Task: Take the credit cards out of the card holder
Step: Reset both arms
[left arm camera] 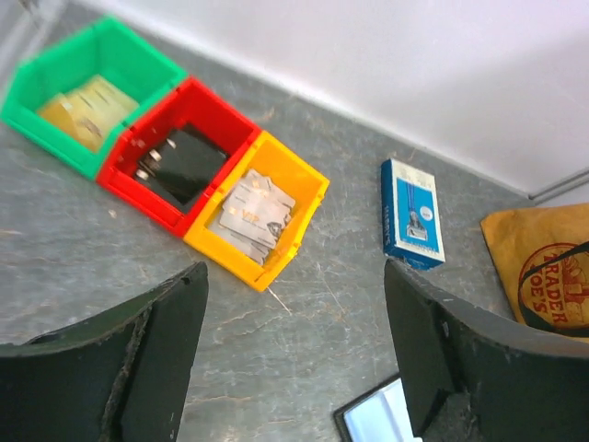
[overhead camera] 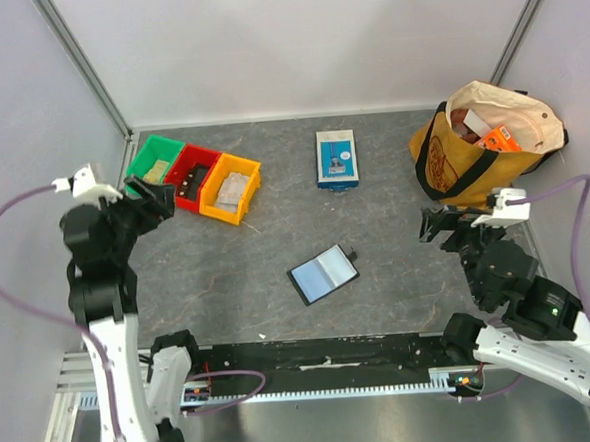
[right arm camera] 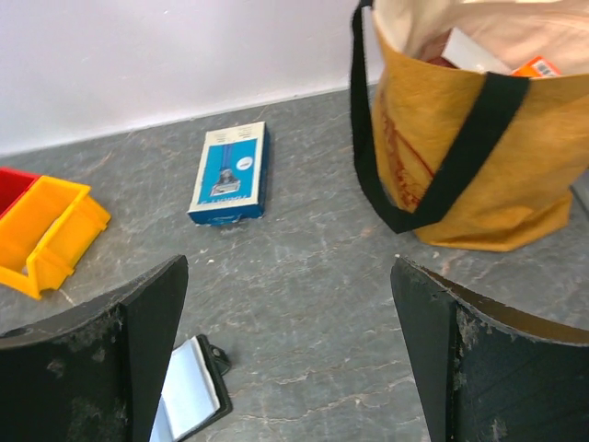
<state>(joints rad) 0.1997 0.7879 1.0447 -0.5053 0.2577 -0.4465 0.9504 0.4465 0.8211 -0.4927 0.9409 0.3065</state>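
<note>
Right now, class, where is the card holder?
Top view: the card holder lies open near the table's centre, on the near side of the blue box.

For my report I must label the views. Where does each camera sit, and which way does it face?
Top external: above and behind the arms, looking down on the table; both arms show, left pincer by the bins, right pincer by the bag.
Left wrist: on the left arm, facing the far wall over the bins; its open fingers show below.
Right wrist: on the right arm, facing the far wall and bag; its open fingers show below.
Shared: both wrist views show the blue box and a holder corner.
</note>
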